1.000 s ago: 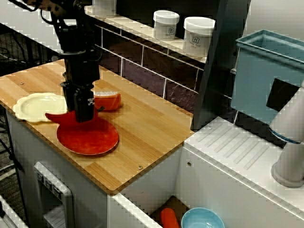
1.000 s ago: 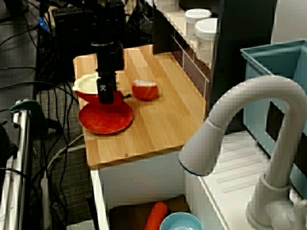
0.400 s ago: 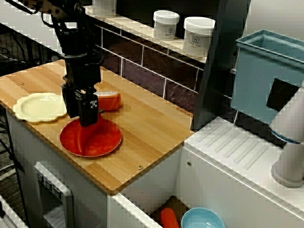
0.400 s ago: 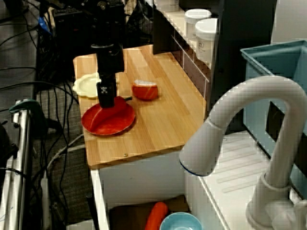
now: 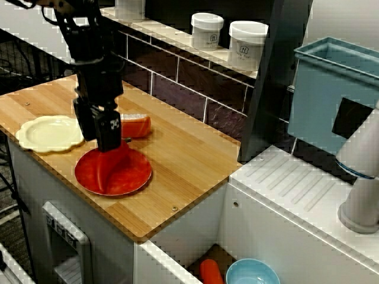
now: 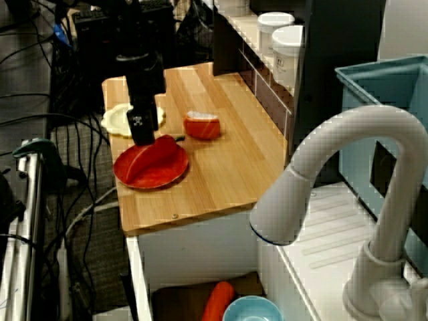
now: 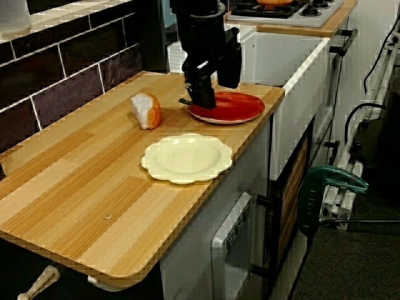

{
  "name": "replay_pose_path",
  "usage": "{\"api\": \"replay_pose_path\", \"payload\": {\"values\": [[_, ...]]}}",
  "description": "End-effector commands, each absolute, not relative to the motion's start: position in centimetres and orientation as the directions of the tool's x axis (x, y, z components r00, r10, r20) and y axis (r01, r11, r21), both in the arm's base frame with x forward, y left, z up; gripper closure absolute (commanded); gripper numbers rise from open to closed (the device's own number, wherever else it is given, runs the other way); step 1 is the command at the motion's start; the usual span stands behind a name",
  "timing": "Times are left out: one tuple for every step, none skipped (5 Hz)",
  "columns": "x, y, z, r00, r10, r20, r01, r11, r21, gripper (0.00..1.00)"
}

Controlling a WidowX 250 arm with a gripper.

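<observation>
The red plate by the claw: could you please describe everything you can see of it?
The red plate is round, shallow, glossy, plastic-looking, with a raised rim. It lies flat on the wooden counter near its front edge, apart from the yellow plate. The claw stands over its rim; a red pepper lies on it.

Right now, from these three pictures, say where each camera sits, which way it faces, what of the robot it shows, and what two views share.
View beside the sink: high, facing down across the counter; arm and gripper at the red plate.
View behind the faucet: facing along the counter from further back; arm and gripper show.
View from the counter's end: high, facing back toward the stove; gripper at the red plate's edge.
Shared: all show the red plate and cream plate; the first two also show the jars.
</observation>
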State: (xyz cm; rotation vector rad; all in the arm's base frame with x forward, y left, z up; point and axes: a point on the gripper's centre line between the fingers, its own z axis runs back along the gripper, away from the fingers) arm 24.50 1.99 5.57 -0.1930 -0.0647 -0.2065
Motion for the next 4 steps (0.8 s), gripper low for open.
{"api": "replay_pose_path", "payload": {"values": [[24.14,0.41,5.98,0.97,-0.193,0.147,0.214,0.966,-0.142,0.0],[24.19,0.25,5.36,0.976,-0.166,0.143,0.185,0.974,-0.132,0.0],[24.59,0.64,5.01,0.987,-0.105,0.125,0.123,0.982,-0.142,0.0],[24.85,1.21,5.13,0.993,-0.036,0.109,0.053,0.985,-0.161,0.0]]}}
